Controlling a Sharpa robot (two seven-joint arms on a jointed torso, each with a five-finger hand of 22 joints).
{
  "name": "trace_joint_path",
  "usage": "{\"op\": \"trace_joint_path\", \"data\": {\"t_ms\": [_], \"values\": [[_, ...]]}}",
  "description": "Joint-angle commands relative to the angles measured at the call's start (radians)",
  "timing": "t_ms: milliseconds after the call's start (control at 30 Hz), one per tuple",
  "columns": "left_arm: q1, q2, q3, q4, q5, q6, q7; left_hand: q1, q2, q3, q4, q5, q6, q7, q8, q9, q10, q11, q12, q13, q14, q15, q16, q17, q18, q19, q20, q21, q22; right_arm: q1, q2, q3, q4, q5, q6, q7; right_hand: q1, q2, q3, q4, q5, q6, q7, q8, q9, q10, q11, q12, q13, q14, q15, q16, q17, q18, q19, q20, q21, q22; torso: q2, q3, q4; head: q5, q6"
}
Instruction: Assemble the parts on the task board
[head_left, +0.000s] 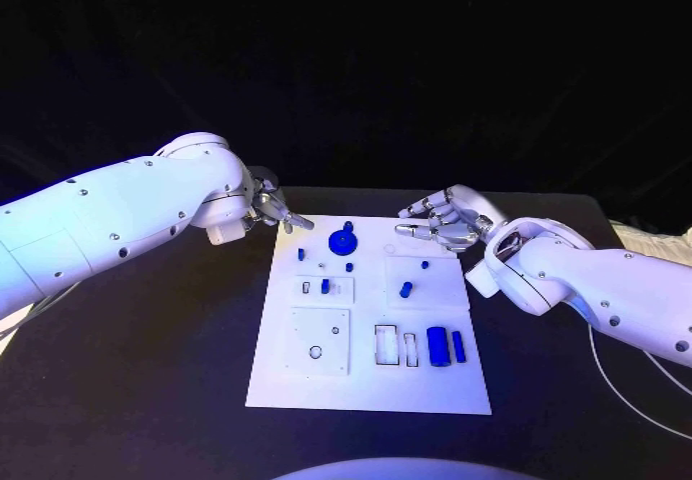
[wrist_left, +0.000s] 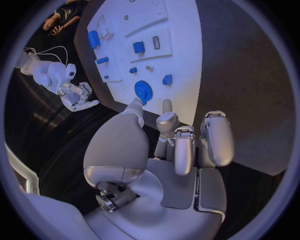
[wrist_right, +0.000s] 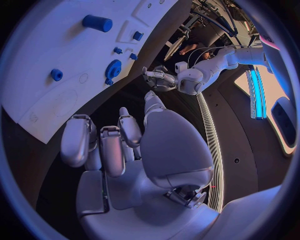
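The black bench (head_left: 159, 380) carries the white task board (head_left: 368, 385), which lies between the two robot hands and reaches toward the robot from them. The left robot hand (head_left: 271, 212) hovers just off the board's far corner, fingers apart and holding nothing; the right robot hand (head_left: 447, 222) hangs beyond the opposite far edge, fingers loosely curled, also empty. The blue gear (head_left: 343, 241) sits nearest the left robot hand's fingertips, with small blue pegs (head_left: 325, 286) beyond it (some too small to identify). The likely risk: a low sweep nudges the loose board or knocks a peg out of reach, or both hands crowd the same far edge.
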Motion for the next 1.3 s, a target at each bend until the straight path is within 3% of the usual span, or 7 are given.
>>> {"op": "trace_joint_path", "data": {"t_ms": [33, 167, 533, 767, 1300], "values": [[0.003, 0.024, -0.006, -0.036, -0.009, 0.064, 0.016, 0.000, 0.016, -0.009, 0.000, -0.006, 0.013, -0.002, 0.010, -0.001, 0.011, -0.001, 0.008, 0.005, 0.105, -0.008, 0.003, 0.263, 0.010, 0.007, -0.002, 0.006, 0.060, -0.003, 0.002, 0.000, 0.000, -0.002, 0.010, 0.010, 0.003, 0.006, -0.005, -0.002, 0.005, 0.007, -0.001, 0.001, -0.001, -0.005, 0.001, -0.005, -0.001, 0.071, -0.003, -0.004, 0.121, 0.014, -0.006, 0.002, -0.006, -0.001, 0.003, -0.0031, -0.0017, 0.006, 0.003], [-0.001, 0.058, -0.015, -0.090, -0.034, 0.075, 0.026, 0.002, 0.022, -0.023, 0.000, -0.006, 0.030, -0.010, 0.026, 0.005, 0.016, -0.007, 0.014, 0.009, 0.105, -0.014, 0.003, 0.263, 0.010, 0.009, -0.007, 0.007, 0.063, -0.004, 0.004, 0.000, -0.001, -0.001, 0.011, 0.010, 0.003, 0.007, -0.005, -0.002, 0.006, 0.007, -0.001, 0.001, -0.001, -0.005, 0.001, -0.005, -0.001, 0.071, -0.003, -0.004, 0.121, 0.014, -0.005, 0.002, -0.006, -0.001, 0.004, -0.0055, -0.0015, 0.006, 0.006], [-0.016, 0.127, -0.022, -0.192, -0.050, 0.138, 0.050, -0.008, 0.036, -0.057, 0.000, -0.006, 0.046, -0.024, 0.065, 0.033, 0.022, -0.019, 0.021, 0.011, 0.105, -0.024, 0.003, 0.263, 0.009, 0.011, -0.017, 0.009, 0.067, -0.007, 0.011, 0.000, -0.004, -0.001, 0.017, 0.013, 0.001, 0.010, -0.009, -0.002, 0.014, 0.007, -0.001, 0.001, -0.002, -0.005, 0.001, -0.005, -0.002, 0.071, -0.003, -0.005, 0.121, 0.014, -0.006, 0.002, -0.007, -0.002, 0.005, -0.0036, -0.0040, 0.009, 0.005], [-0.019, 0.145, -0.024, -0.218, -0.064, 0.196, 0.047, 0.008, 0.050, -0.060, -0.002, -0.003, 0.044, -0.028, 0.081, 0.049, 0.023, -0.023, 0.023, 0.012, 0.105, -0.027, 0.003, 0.263, 0.008, 0.013, -0.021, 0.010, 0.069, -0.007, 0.011, 0.000, -0.005, -0.001, 0.019, 0.014, 0.000, 0.011, -0.012, -0.003, 0.021, 0.007, -0.001, 0.000, -0.002, -0.005, 0.001, -0.005, -0.002, 0.072, -0.003, -0.005, 0.121, 0.014, -0.005, 0.002, -0.007, -0.003, 0.004, -0.0028, -0.0017, 0.009, 0.002], [-0.020, 0.155, -0.024, -0.231, -0.076, 0.235, 0.036, 0.039, 0.060, -0.037, -0.001, 0.002, 0.037, -0.034, 0.113, 0.084, 0.028, -0.028, 0.031, 0.017, 0.105, -0.032, 0.003, 0.263, 0.007, 0.016, -0.025, 0.012, 0.075, -0.008, 0.013, 0.000, -0.006, 0.000, 0.023, 0.011, 0.001, 0.012, -0.013, -0.003, 0.025, 0.007, -0.001, 0.001, -0.002, -0.005, 0.001, -0.005, -0.002, 0.072, -0.003, -0.005, 0.121, 0.014, -0.005, 0.002, -0.008, -0.003, 0.003, -0.0033, -0.0014, 0.010, 0.001]]}}
